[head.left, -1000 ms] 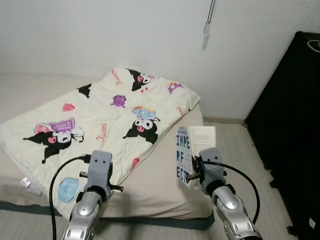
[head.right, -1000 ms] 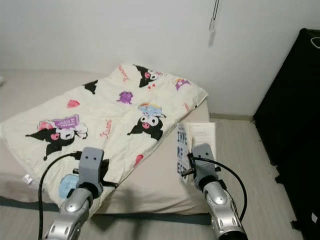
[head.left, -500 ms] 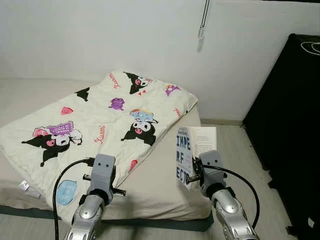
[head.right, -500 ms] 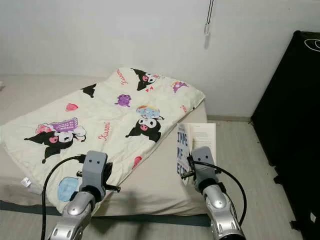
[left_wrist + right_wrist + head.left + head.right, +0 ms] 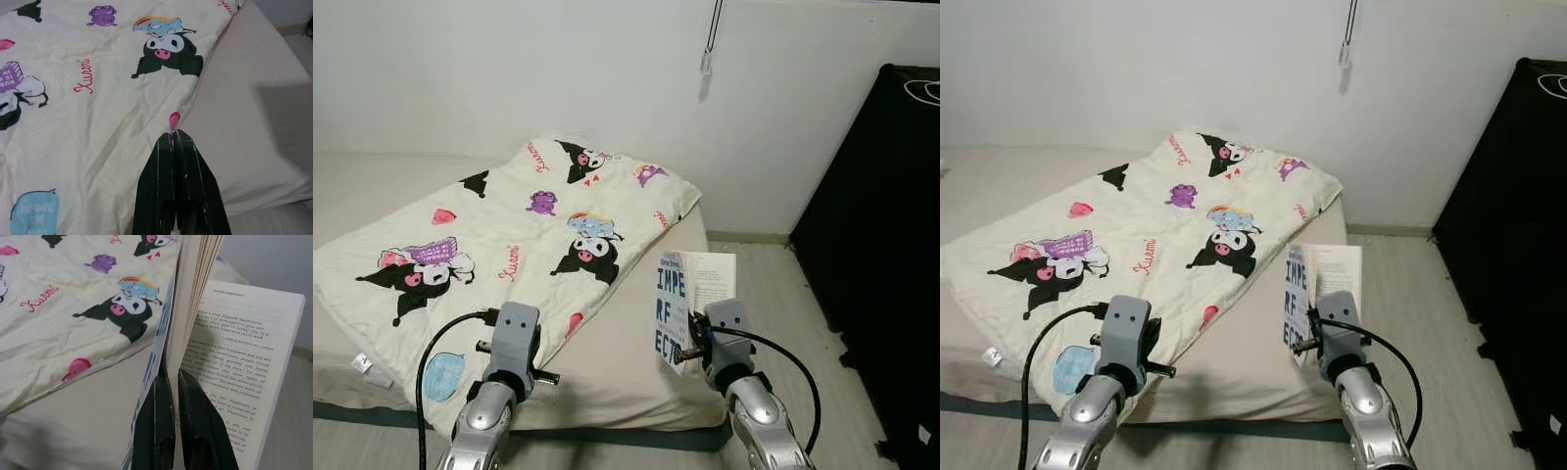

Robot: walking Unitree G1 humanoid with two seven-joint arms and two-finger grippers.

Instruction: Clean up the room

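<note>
- Right wrist view showed the right gripper (image 5: 172, 382) pinched on the book (image 5: 190, 313), its two fingers (image 5: 159, 431) closed over a wad of pages near the lower edge, so the cover hung loose on one side and an open page fanned out on the other.
- Head views showed the book (image 5: 674, 308) held upright off the bed's (image 5: 636, 362) right corner, above the floor (image 5: 1430, 323), probably for carrying off to somewhere tidier.
- Left gripper (image 5: 174, 142) had its fingers pressed together with nothing between them, tips poised just over the blanket's (image 5: 88, 112) edge; whether they touched the cloth was hard to judge.
- Blanket lay spread slantwise across the bed, not yet folded.
- A black cabinet (image 5: 876, 245) stood at the right, well apart from the book.
</note>
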